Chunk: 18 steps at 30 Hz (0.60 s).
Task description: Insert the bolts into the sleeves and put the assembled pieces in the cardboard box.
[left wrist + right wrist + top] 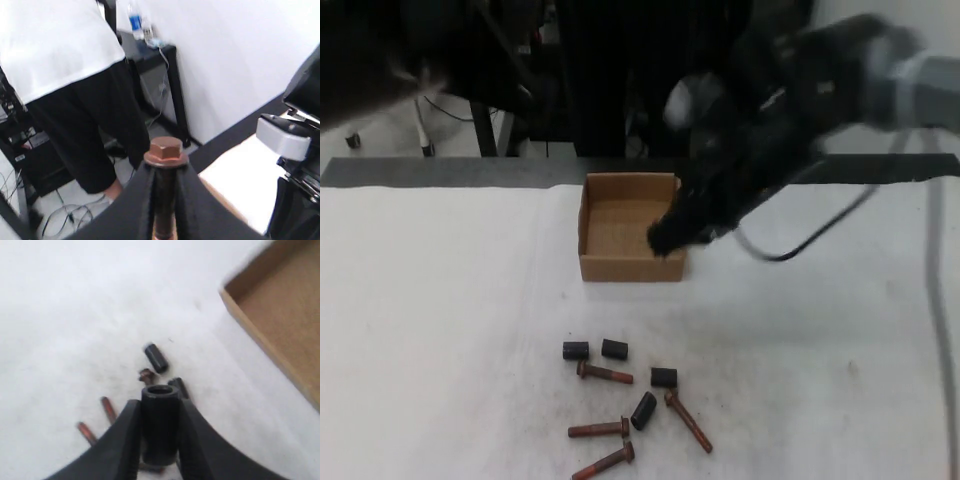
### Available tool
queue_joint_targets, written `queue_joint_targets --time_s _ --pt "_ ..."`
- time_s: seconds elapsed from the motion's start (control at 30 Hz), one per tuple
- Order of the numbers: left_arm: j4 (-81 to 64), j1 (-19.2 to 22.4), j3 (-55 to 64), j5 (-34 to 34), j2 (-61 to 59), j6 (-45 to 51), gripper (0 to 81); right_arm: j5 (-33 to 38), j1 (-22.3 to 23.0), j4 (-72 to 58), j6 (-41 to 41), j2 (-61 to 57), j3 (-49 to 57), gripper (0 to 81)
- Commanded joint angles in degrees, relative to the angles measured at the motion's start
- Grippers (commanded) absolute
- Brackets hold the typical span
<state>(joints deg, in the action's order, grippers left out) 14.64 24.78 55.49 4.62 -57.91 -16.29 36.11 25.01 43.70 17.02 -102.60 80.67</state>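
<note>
My left gripper is shut on a copper bolt, hex head outward, raised off the bench and facing the room. A black sleeve sits open end outward between the shut fingers of my right gripper, above the white bench. In the high view this gripper hangs at the right front corner of the cardboard box, which holds nothing. Several black sleeves and several copper bolts lie loose on the bench in front of the box.
A person in a white shirt stands behind the bench, beside a dark side table. The other arm's grey and black body is close to my left gripper. A black cable loops right of the box.
</note>
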Motion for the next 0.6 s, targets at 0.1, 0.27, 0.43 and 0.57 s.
queue_joint_targets --time_s 0.1,0.27,0.43,0.57 --pt "-35.1 -3.2 -22.3 10.8 12.8 13.1 0.3 26.6 -7.0 -24.8 3.0 19.7 -23.2 0.8" --pt "-65.0 -3.5 -41.0 18.4 16.0 22.1 0.3 24.2 -4.6 -50.3 -3.4 32.8 -42.1 0.8" --pt "-80.5 -3.5 -50.7 23.7 15.8 25.0 0.3 -0.9 3.9 -81.8 -4.2 41.0 -59.1 0.8" --pt "-80.9 -3.5 -50.1 34.9 15.7 25.4 0.3 -9.4 10.1 -98.4 -1.2 40.9 -65.2 0.8"
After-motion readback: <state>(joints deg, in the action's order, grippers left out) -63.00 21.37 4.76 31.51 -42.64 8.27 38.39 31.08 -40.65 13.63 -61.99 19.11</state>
